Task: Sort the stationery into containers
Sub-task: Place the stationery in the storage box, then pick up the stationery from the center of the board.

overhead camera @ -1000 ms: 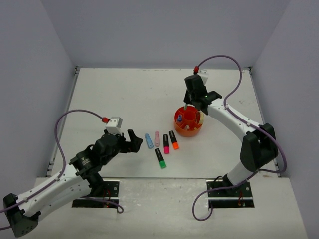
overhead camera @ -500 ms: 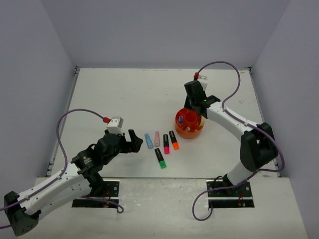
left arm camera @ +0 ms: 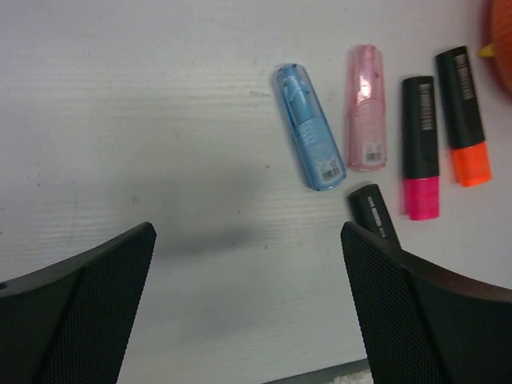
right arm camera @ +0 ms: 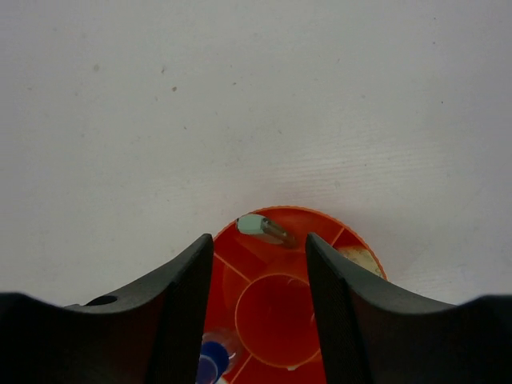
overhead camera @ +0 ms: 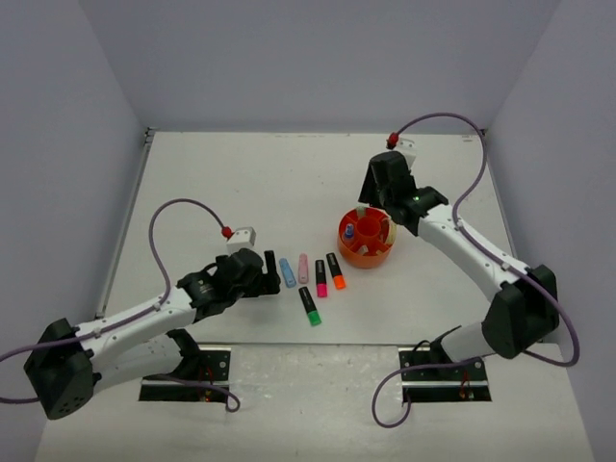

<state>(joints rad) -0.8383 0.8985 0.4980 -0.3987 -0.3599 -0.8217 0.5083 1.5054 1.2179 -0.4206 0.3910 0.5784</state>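
Observation:
The orange organiser stands right of centre. It holds a pastel green marker, a cream tape roll and a blue-tipped item. My right gripper hovers open and empty just above it. On the table lie a blue marker, a pink marker, and black markers with a pink cap, an orange cap and a green cap. My left gripper is open and empty, low over the table just left of the blue marker.
The black body of the green-capped marker is partly hidden behind my left gripper's right finger. The organiser's edge shows at the top right of the left wrist view. Grey walls enclose the white table on three sides.

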